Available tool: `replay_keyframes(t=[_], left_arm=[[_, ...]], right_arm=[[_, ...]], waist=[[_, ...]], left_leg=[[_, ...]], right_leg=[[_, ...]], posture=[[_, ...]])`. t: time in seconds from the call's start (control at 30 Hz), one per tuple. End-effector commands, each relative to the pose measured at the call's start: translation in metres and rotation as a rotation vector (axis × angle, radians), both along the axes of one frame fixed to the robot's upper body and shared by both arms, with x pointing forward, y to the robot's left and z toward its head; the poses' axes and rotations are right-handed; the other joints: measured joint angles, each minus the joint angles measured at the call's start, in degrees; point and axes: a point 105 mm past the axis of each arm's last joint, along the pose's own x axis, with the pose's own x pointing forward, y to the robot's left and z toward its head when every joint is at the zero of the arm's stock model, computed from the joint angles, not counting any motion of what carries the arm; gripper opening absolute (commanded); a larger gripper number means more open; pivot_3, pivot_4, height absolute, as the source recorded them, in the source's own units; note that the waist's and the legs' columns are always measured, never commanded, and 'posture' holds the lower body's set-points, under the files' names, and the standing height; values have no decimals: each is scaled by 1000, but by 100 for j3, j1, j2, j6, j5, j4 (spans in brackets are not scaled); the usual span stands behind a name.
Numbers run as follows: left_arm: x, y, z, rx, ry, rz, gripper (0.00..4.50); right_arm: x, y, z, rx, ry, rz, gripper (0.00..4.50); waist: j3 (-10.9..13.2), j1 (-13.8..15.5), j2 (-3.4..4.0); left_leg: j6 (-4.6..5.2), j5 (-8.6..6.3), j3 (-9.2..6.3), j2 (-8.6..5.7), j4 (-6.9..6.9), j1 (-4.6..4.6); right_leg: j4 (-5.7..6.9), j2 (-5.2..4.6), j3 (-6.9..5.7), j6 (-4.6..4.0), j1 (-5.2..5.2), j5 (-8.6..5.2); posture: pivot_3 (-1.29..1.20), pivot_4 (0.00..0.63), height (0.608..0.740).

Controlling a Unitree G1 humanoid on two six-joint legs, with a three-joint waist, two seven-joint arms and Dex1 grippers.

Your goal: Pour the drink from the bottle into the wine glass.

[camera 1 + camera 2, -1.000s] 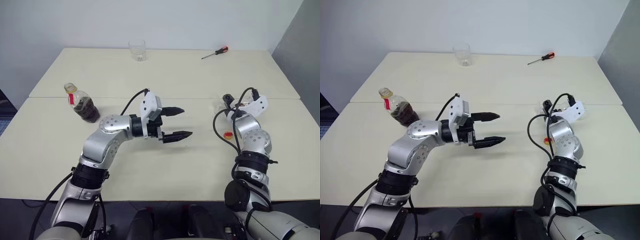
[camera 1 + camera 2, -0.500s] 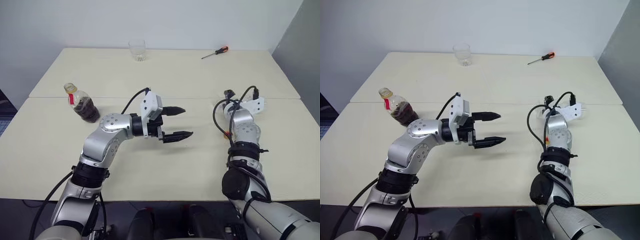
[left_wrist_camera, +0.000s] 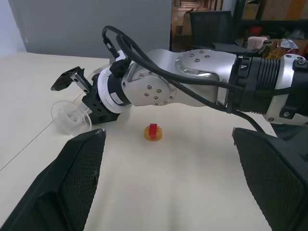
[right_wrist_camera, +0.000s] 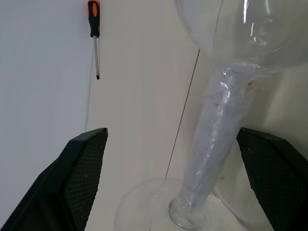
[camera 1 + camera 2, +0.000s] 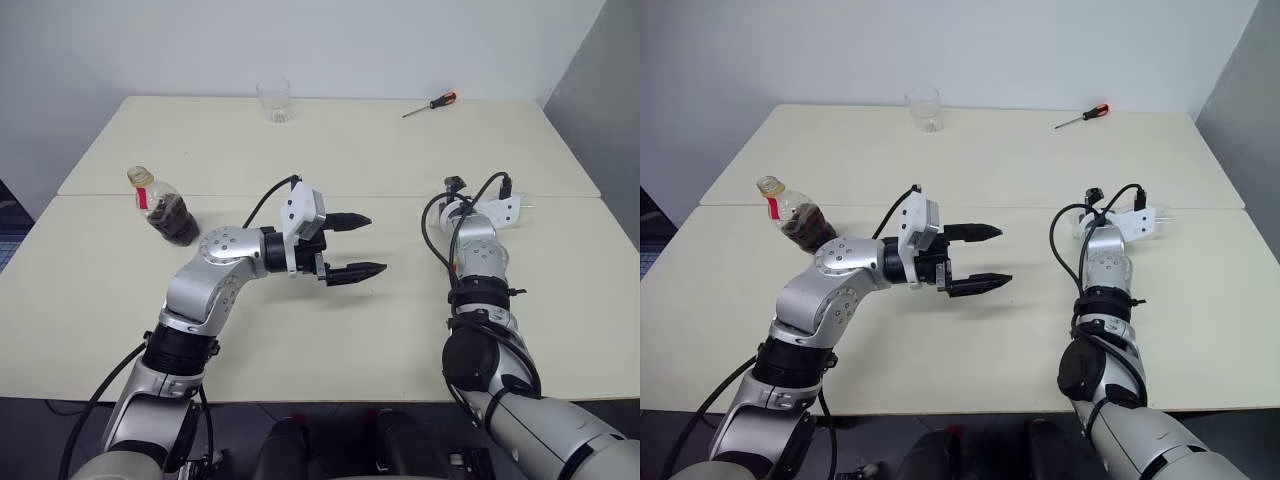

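The bottle (image 5: 166, 209) stands at the table's left, uncapped, with dark drink (image 5: 176, 221) in its lower half. Its yellow cap (image 3: 153, 133) lies on the table under my right forearm. The clear wine glass (image 4: 216, 125) appears to lie on its side at the right; its round foot (image 3: 70, 115) faces my left gripper. Open around the thin stem, my right gripper (image 4: 172, 144) has one finger on each side and touches nothing. Over the table's middle my left gripper (image 5: 375, 243) hangs open and empty, pointing right toward the glass.
A short clear tumbler (image 5: 274, 100) stands at the far edge, and an orange-handled screwdriver (image 5: 430, 104) lies at the back right. A seam (image 5: 350, 196) runs across the cream table between its two halves.
My right forearm has swung upright and nearer the middle, and its wrist has rolled and edged forward at the glass. The left arm has stayed still.
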Motion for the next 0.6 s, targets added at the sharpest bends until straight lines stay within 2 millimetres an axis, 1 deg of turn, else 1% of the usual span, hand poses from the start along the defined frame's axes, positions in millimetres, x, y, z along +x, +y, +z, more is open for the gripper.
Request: replay_keyframes(t=[0.03,0.07,0.13,0.2,0.3,0.43,0.47,0.6], left_arm=[[-4,-5,11,-8,-50,-29,4500],[-4,-5,11,-8,-50,-29,4500],[-4,-5,12,-9,-51,-30,4500],[-4,-5,12,-9,-53,-30,4500],[-4,-5,12,-8,-54,-30,4500],[-3,-5,13,-9,-56,-30,4500],[-3,-6,13,-9,-56,-30,4500],[-5,-4,13,-9,-58,-31,4500]], right_arm=[[3,1,9,-7,-21,-4,4218],[3,1,8,-9,-18,-5,4116],[3,1,7,-12,-15,-6,3618],[3,1,7,-13,-14,-6,2863],[3,1,5,-19,-9,-6,1911],[4,0,4,-32,2,-5,470],[4,-1,4,-33,4,-5,252],[7,6,11,-58,-12,23,212]], waist=[[0,-1,0],[0,-1,0],[0,-2,1],[1,-4,1],[1,-6,2],[1,-7,2],[1,-8,2],[2,-9,3]], left_leg=[[0,0,0,0,0,0],[0,0,0,0,0,0],[0,0,0,0,0,0],[0,0,0,0,-1,-1],[0,0,0,0,0,-1],[0,0,0,1,0,0],[0,0,0,0,0,0],[0,0,0,0,0,-1]], right_leg=[[0,0,0,0,0,0],[0,0,0,0,0,0],[0,0,0,0,0,0],[-1,0,0,0,0,0],[-1,0,0,0,0,0],[0,0,0,0,0,0],[0,0,0,0,0,0],[-1,0,0,0,0,0]], posture=[[0,150,740],[0,150,740],[0,150,740],[0,150,740],[0,150,740],[0,150,740],[0,150,740],[0,150,740]])
